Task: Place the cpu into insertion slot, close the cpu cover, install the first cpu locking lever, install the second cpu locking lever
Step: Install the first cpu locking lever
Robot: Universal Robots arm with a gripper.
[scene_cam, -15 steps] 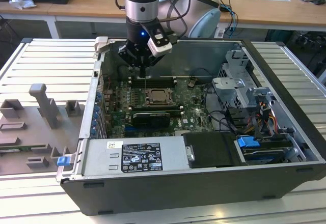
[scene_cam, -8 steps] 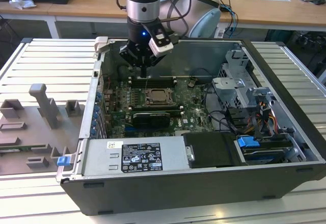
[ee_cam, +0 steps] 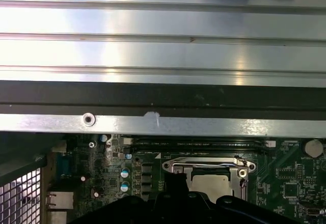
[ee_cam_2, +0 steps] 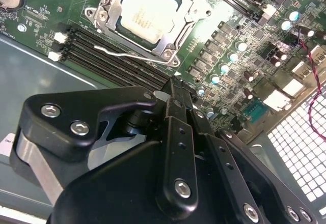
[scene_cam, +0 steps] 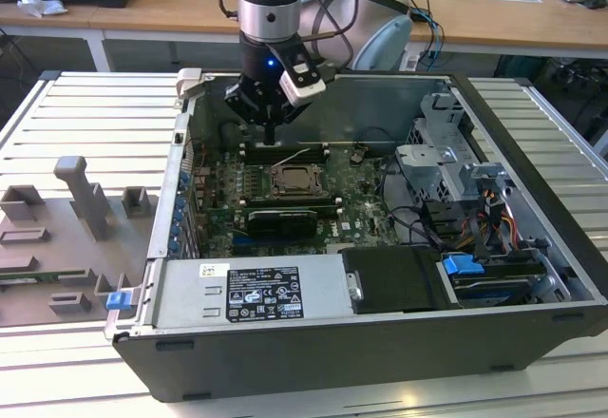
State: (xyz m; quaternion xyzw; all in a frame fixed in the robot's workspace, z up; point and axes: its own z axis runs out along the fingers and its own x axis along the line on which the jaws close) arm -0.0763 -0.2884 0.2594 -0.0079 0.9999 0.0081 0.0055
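A: Where was the task's thing? Left to right, quick.
B: In the exterior view, found inside the open dark-grey steel computer case (scene_cam: 313, 361), on the green circuit board (scene_cam: 361, 211). Black two-finger gripper (scene_cam: 271, 135) hung over the long black memory slots (scene_cam: 285, 152), just behind the socket. Clenched tip to tip, nothing between, going by the second wrist view (ee_cam_2: 175, 86).
A: And the chip?
B: Small flat square cpu with pale silver-beige metal face (ee_cam_2: 150, 12) already lay flat in the square silver-rimmed insertion slot (ee_cam: 204, 161). Thin silvery window-frame cpu cover (ee_cam_2: 109, 0) looked folded down around it, face showing through the window.
A: Levers?
B: One thin bent silver wire lever (ee_cam_2: 122, 54) lay across the memory slots beside the socket; judged not hooked down.
A: Handling?
B: Judged light, rigid, slick-faced, fragile on the contact side and over the pins. Best taken by opposite edges, kept level, never pressed. Lever judged springy; best pushed near its free end.
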